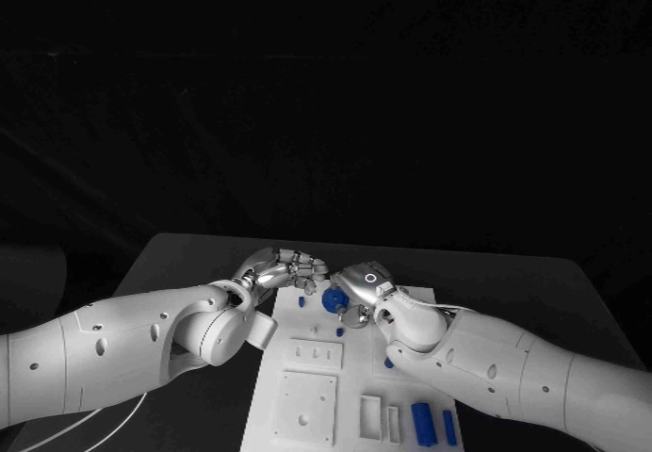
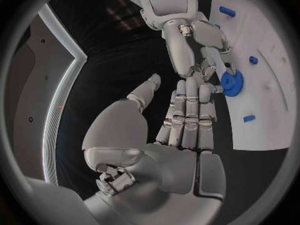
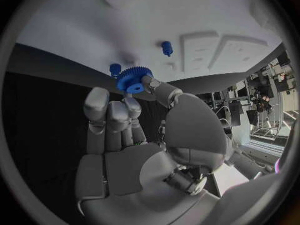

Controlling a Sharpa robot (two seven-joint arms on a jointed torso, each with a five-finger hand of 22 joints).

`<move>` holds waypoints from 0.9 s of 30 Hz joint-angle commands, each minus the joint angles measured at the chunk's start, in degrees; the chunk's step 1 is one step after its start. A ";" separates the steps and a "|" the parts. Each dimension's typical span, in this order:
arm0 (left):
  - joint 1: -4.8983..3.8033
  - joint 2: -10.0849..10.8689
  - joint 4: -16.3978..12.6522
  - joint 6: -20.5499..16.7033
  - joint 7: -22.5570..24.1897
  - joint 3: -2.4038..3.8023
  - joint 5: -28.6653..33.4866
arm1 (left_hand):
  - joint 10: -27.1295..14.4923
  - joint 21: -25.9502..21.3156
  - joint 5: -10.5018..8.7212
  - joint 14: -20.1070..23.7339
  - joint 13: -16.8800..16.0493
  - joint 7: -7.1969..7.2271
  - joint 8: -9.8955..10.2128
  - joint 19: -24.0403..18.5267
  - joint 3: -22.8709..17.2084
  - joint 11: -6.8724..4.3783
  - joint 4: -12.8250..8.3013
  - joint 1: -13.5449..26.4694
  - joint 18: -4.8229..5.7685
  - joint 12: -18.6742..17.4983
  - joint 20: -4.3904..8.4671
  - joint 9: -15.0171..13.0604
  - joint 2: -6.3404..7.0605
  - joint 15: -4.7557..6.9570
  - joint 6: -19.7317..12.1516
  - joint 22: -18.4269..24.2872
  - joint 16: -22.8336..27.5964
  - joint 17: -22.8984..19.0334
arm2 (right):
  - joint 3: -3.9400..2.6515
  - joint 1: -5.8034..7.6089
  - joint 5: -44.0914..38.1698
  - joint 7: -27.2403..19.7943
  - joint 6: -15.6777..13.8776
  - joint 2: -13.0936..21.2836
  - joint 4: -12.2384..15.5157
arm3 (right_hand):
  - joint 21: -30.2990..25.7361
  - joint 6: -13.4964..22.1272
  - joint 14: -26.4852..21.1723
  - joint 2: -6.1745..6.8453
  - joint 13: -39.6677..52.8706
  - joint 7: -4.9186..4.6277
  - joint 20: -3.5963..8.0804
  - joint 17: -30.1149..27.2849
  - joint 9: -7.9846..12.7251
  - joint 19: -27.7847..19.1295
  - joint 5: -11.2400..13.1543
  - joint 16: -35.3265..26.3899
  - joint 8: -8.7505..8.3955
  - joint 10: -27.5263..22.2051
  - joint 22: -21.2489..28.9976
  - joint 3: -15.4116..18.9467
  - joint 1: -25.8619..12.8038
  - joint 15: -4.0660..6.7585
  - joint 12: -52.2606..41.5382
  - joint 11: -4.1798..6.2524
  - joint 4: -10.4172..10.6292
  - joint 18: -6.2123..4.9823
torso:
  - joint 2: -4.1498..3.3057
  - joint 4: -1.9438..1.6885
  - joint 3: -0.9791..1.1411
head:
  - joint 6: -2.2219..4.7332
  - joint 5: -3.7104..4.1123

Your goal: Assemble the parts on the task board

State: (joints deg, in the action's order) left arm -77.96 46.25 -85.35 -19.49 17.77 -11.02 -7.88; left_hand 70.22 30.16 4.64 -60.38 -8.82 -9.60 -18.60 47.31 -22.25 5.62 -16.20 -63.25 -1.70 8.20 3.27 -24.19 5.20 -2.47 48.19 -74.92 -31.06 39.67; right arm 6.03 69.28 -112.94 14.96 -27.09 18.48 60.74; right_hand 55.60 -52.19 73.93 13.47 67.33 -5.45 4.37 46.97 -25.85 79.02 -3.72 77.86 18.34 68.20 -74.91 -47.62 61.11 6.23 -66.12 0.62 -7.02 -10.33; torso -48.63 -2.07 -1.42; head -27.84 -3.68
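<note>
Right hand (image 3: 134,150) pinches the blue gear (image 3: 133,79) over the far end of the task board (image 1: 310,395). Left hand (image 2: 187,120) sits just beside it, fingers bent and together, gripping nothing. Gear is partly hidden by the right hand in head view. Other blue parts (image 1: 423,417) lie at the board's near end; shapes hard to make out.

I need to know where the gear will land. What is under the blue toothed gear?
The blue toothed gear, pinched by the right hand, hangs over the white task board near its edge. A small blue peg shows beside it; the spot directly below is covered.
</note>
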 commanded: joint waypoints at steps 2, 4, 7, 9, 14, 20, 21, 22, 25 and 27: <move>-0.12 -0.11 -0.15 0.25 0.26 0.05 0.35 | 0.28 0.28 -0.37 0.20 -0.06 -0.28 0.32 -0.47 -0.37 -0.03 0.09 0.59 -1.10 -0.26 0.06 -0.07 0.19 0.10 0.08 -0.18 0.05 0.08 | 0.07 -0.05 -0.86 0.21 0.84 -0.35 -0.62 | 0.30 -5.46 0.08 0.60 -0.13 -0.35 0.25 0.09 -0.62 0.22 0.13 -0.20 0.09 0.09 -1.03 -0.41 0.15 0.49 0.11 -0.01 -0.05 -4.67 | 0.07 0.10 0.09 | -0.51 -0.22; -0.13 -0.12 -0.14 0.24 0.27 0.05 0.42 | 0.28 0.28 -0.37 0.21 -0.06 -0.28 0.33 -0.48 -0.38 -0.02 0.09 0.60 -1.10 -0.26 0.06 -0.07 0.21 0.10 0.08 -0.18 0.05 0.08 | 0.10 -0.11 -0.86 0.17 0.86 -0.53 -0.89 | 0.29 -5.42 0.07 0.62 -0.19 -0.36 0.25 0.11 -0.61 0.19 0.11 -0.23 0.07 0.02 -1.02 -0.43 0.21 0.48 0.18 -0.02 -0.09 -4.67 | 0.06 0.18 0.11 | -0.55 -0.27; -0.17 -0.30 -0.08 0.22 0.27 0.05 0.65 | 0.27 0.28 -0.37 0.22 -0.06 -0.28 0.32 -0.48 -0.39 -0.02 0.09 0.62 -1.10 -0.26 0.05 -0.07 0.21 0.09 0.08 -0.18 0.06 0.08 | 0.23 -0.26 -0.83 0.11 0.81 -0.80 -1.20 | 0.29 -5.38 0.07 0.65 -0.24 -0.38 0.25 0.12 -0.61 0.17 0.11 -0.25 0.04 -0.04 -1.02 -0.45 0.27 0.47 0.25 -0.03 -0.13 -4.67 | 0.02 0.22 0.14 | -0.60 -0.32; -0.18 -0.39 -0.05 0.25 0.28 0.05 0.67 | 0.27 0.28 -0.37 0.22 -0.06 -0.28 0.32 -0.48 -0.39 -0.02 0.09 0.63 -1.10 -0.27 0.05 -0.08 0.22 0.09 0.08 -0.18 0.06 0.08 | 0.36 -0.34 -0.76 0.04 0.91 -0.98 -1.43 | 0.30 -5.33 0.07 0.74 -0.27 -0.39 0.24 0.14 -0.61 0.14 0.12 -0.28 0.01 -0.09 -1.01 -0.44 0.31 0.46 0.29 -0.05 -0.17 -4.67 | 0.05 0.18 0.08 | -0.61 -0.37; -0.20 -0.43 -0.07 0.24 0.28 0.05 0.67 | 0.27 0.28 -0.37 0.23 -0.07 -0.28 0.32 -0.49 -0.41 -0.02 0.09 0.64 -1.10 -0.27 0.05 -0.08 0.21 0.09 0.08 -0.19 0.07 0.08 | 0.46 -0.41 -0.51 -0.15 0.97 -1.25 -2.05 | 0.29 -5.26 0.06 0.79 -0.40 -0.42 0.23 0.15 -0.60 0.10 0.14 -0.32 -0.04 -0.24 -1.00 -0.43 0.33 0.44 0.44 -0.07 -0.19 -4.67 | 0.07 0.14 0.09 | -0.65 -0.43; -0.25 -0.51 -0.08 0.20 0.27 0.05 0.68 | 0.27 0.28 -0.38 0.23 -0.08 -0.28 0.32 -0.49 -0.43 -0.02 0.09 0.66 -1.10 -0.27 0.05 -0.09 0.22 0.08 0.08 -0.19 0.07 0.08 | 0.68 -0.46 0.03 -0.58 0.75 -1.89 -3.04 | 0.24 -4.26 0.04 1.22 -0.97 -0.73 0.18 0.23 -0.36 -0.10 0.31 -0.58 -0.65 -0.81 -0.95 -0.37 0.42 0.19 1.09 -0.36 -0.23 -4.67 | 0.08 0.21 0.09 | -0.64 -0.62; -0.26 -0.53 -0.08 0.20 0.28 0.05 0.68 | 0.27 0.28 -0.38 0.23 -0.08 -0.28 0.32 -0.49 -0.44 -0.02 0.09 0.67 -1.10 -0.27 0.05 -0.09 0.22 0.08 0.08 -0.19 0.07 0.08 | 0.72 -0.48 0.04 -0.62 0.69 -1.96 -3.16 | 0.23 -4.11 0.04 1.41 -1.09 -0.79 0.17 0.25 -0.31 -0.14 0.36 -0.63 -0.75 -0.92 -0.93 -0.34 0.43 0.14 1.23 -0.42 -0.24 -4.67 | 0.07 0.19 0.07 | -0.62 -0.63; -0.26 -0.55 -0.08 0.21 0.28 0.05 0.68 | 0.27 0.28 -0.38 0.23 -0.08 -0.28 0.32 -0.49 -0.44 -0.02 0.09 0.67 -1.10 -0.27 0.05 -0.09 0.22 0.08 0.08 -0.19 0.07 0.08 | 0.75 -0.50 0.18 -0.68 0.62 -2.04 -3.27 | 0.23 -4.00 0.04 1.56 -1.12 -0.84 0.17 0.26 -0.28 -0.17 0.42 -0.67 -0.82 -0.94 -0.93 -0.29 0.42 0.09 1.26 -0.46 -0.23 -4.67 | 0.08 0.18 0.07 | -0.61 -0.63; -0.28 -0.55 -0.11 0.20 0.27 0.05 0.68 | 0.27 0.28 -0.38 0.23 -0.08 -0.29 0.32 -0.50 -0.45 -0.02 0.09 0.68 -1.10 -0.27 0.04 -0.09 0.23 0.08 0.08 -0.19 0.07 0.08 | 0.82 -0.54 0.18 -0.79 0.52 -2.30 -3.56 | 0.19 -3.51 0.06 1.79 -1.20 -1.00 0.17 0.29 -0.13 -0.23 0.53 -0.79 -1.12 -0.99 -0.89 -0.23 0.46 -0.03 1.36 -0.61 -0.18 -4.67 | 0.08 0.17 0.09 | -0.56 -0.68; -0.29 -0.57 -0.08 0.20 0.23 0.05 0.68 | 0.27 0.28 -0.38 0.23 -0.08 -0.29 0.32 -0.50 -0.45 -0.02 0.09 0.69 -1.10 -0.27 0.04 -0.10 0.23 0.08 0.08 -0.19 0.07 0.08 | 0.84 -0.54 1.04 -0.96 0.32 -2.47 -3.77 | 0.18 -2.99 0.08 1.99 -1.26 -1.16 0.17 0.33 0.03 -0.25 0.62 -0.87 -1.43 -1.01 -0.86 -0.12 0.44 -0.17 1.42 -0.76 -0.09 -4.67 | 0.08 0.19 0.11 | -0.56 -0.72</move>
State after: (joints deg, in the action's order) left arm -78.15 45.81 -85.33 -19.48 17.69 -11.03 -7.52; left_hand 70.22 30.16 4.64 -60.38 -8.86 -9.60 -18.60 47.31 -22.37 5.62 -16.07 -63.02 -1.69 8.20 3.27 -24.23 5.43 -2.47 48.19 -74.90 -31.06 39.66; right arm 6.78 68.85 -112.50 14.68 -26.96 16.17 57.08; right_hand 55.58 -52.77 74.14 15.09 66.11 -5.23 4.28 47.24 -25.96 79.10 -3.33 77.24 16.99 67.46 -74.94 -47.76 61.64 6.02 -65.00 -0.12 -7.20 -10.33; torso -48.54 -1.88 -1.32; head -28.43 -4.35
